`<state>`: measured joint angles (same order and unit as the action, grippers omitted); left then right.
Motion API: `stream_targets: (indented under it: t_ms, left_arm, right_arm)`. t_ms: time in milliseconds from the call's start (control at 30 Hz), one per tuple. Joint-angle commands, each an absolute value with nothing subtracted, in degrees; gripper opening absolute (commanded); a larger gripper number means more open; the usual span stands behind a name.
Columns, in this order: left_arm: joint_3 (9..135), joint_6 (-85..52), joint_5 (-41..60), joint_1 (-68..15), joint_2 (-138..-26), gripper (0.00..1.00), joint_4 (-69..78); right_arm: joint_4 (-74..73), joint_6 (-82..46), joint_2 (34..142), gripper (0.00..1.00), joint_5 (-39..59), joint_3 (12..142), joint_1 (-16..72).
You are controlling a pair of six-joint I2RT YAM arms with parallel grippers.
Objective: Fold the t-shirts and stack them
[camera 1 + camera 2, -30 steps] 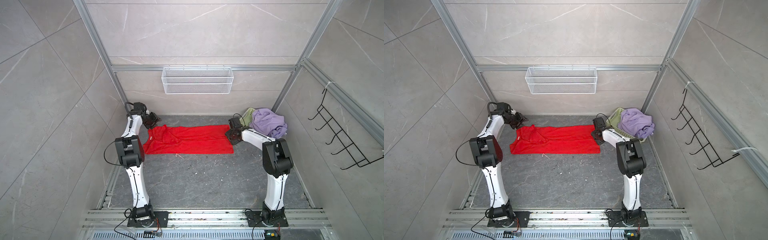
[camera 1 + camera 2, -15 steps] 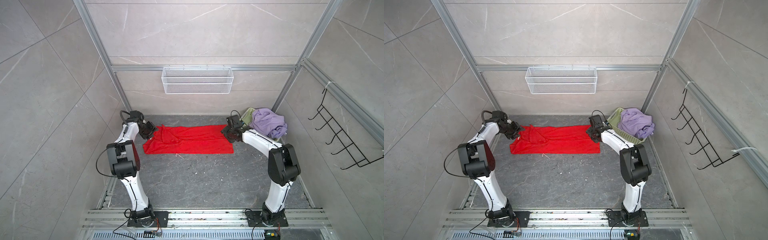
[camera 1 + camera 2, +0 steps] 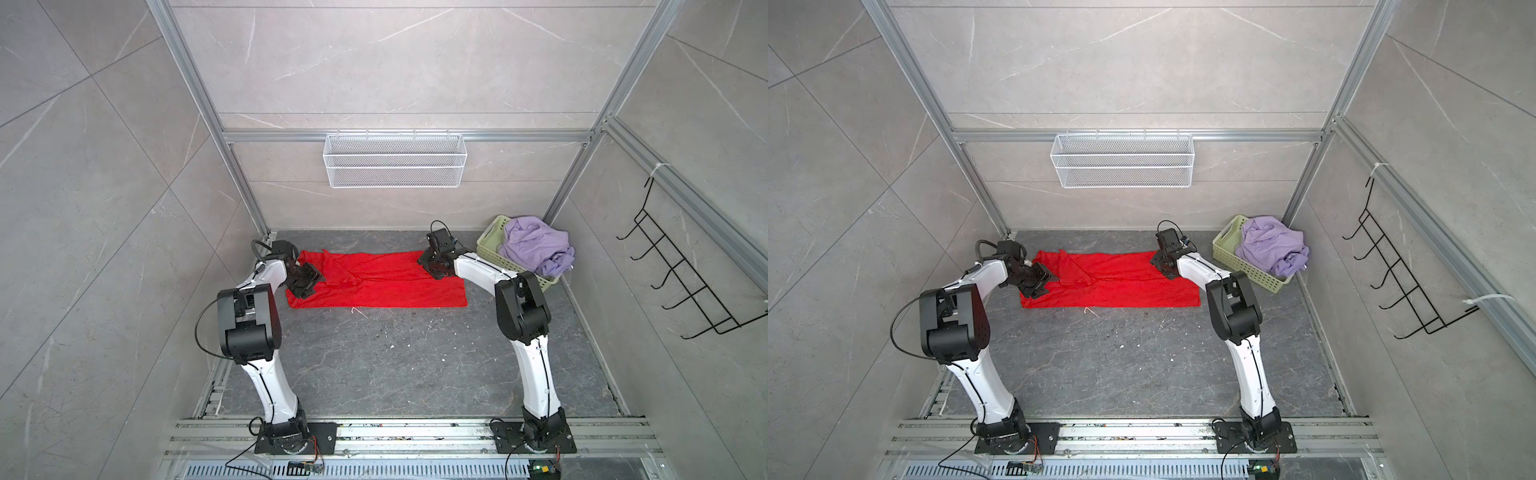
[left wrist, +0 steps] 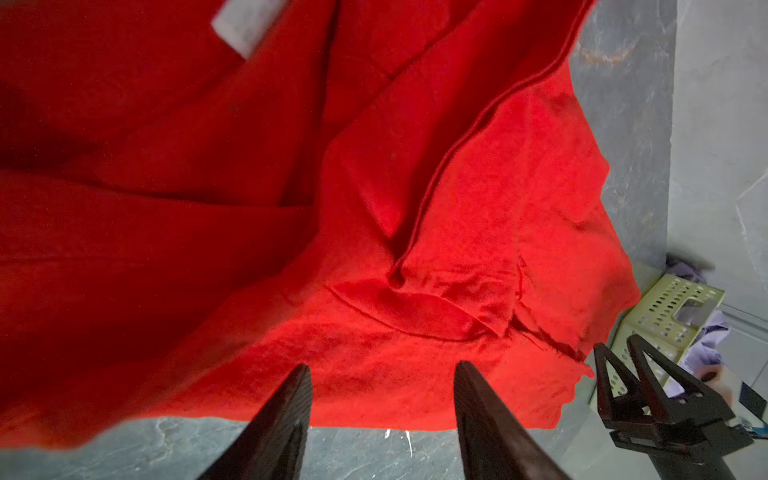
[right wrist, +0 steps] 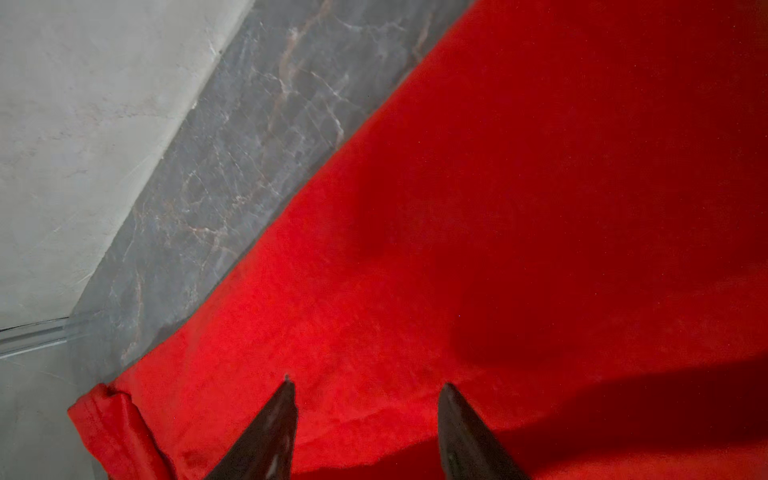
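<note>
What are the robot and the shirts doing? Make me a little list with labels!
red t-shirt: laid out as a long rectangle on the grey floor, wrinkled near its left end
lilac t-shirt: crumpled in the green basket, not folded
left gripper: open, over the red shirt's left end
right gripper: open, over its right end
stack: not started

In a top view, the left gripper (image 3: 309,281) has slid toward 6 o'clock, from the far-left corner of the red t-shirt (image 3: 374,286) to the middle of its left edge. The right gripper (image 3: 430,266) has shifted toward 9 o'clock and is now over the shirt's far-right corner.
</note>
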<state>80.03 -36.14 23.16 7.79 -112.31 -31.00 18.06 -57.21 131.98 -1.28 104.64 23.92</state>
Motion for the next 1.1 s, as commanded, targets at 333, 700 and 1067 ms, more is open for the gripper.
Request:
stream_targets:
  t_ms: [333, 700, 1067]
  left_arm:
    - [88.83, -38.9, 21.57, 10.01, -122.97, 0.58, -31.64]
    - [110.29, -35.87, 23.05, 9.09, -135.93, 0.58, -39.8]
    - [129.67, -34.52, 28.56, -1.82, -147.46, 0.58, -38.16]
  right_arm:
    - [33.19, -53.2, 145.25, 0.53, -0.23, 121.27, 24.69]
    - [27.83, -58.79, 126.45, 0.52, -1.11, 84.54, 29.98]
    - [28.74, -74.4, 116.8, 0.52, -4.63, 62.78, 48.59]
